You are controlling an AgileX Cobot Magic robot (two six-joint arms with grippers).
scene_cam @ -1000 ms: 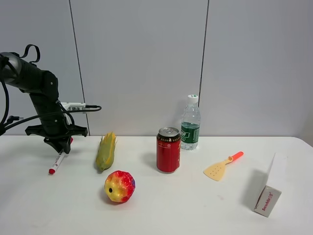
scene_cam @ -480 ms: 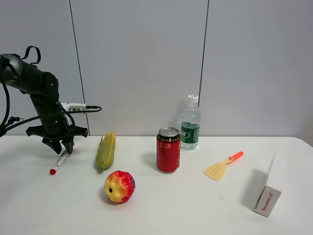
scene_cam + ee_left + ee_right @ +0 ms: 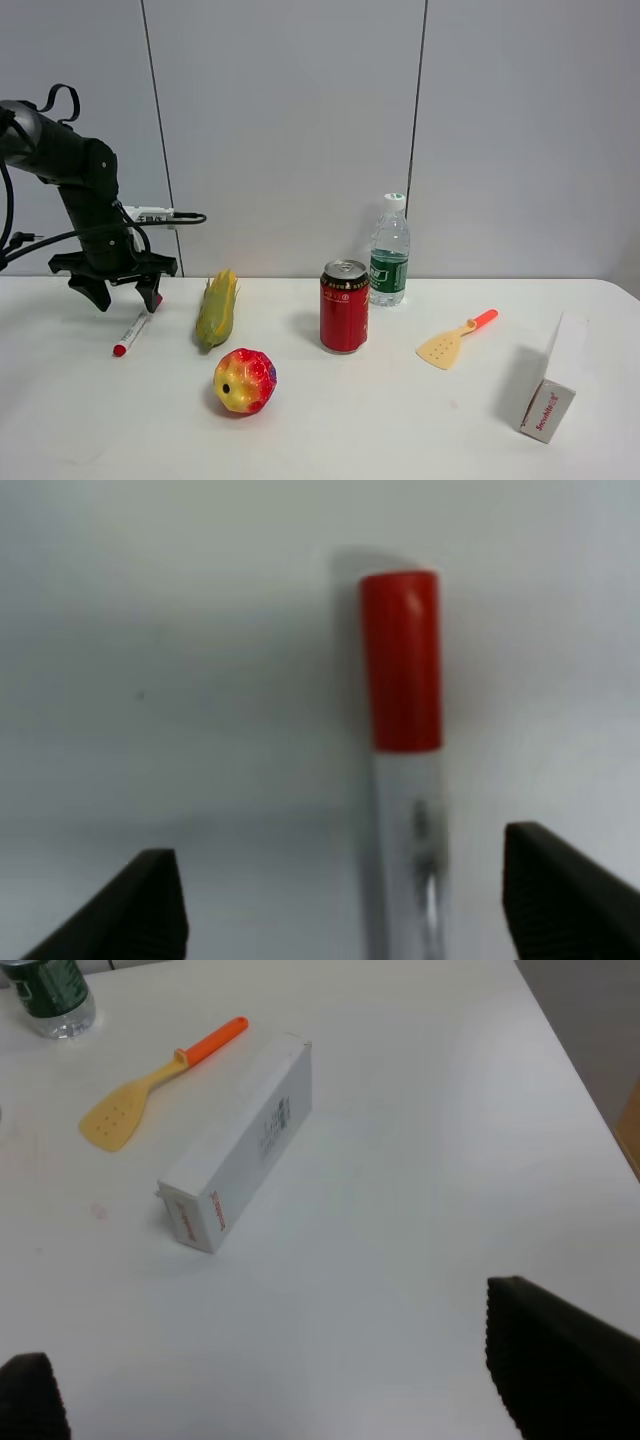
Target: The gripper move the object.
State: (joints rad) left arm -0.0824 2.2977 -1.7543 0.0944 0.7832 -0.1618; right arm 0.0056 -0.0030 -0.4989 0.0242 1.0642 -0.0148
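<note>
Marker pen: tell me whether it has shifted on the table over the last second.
Yes. The marker pen has slid right, closing some of the gap to the corn cob, which stayed put. The left pincer now hangs open above it.

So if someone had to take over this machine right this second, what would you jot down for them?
Left gripper: open, empty, hovering just above the table, over the far end of the slim white marker pen with the red cap.
Right gripper: open, empty, hanging near the white cardboard box at the table's right end.
Marker: lying flat on the table, left of the yellow corn cob, not gripped.
Done: the marker looks set down and let go.
Left: probably only lifting the left arm clear; check that the marker lies where it is wanted.
</note>
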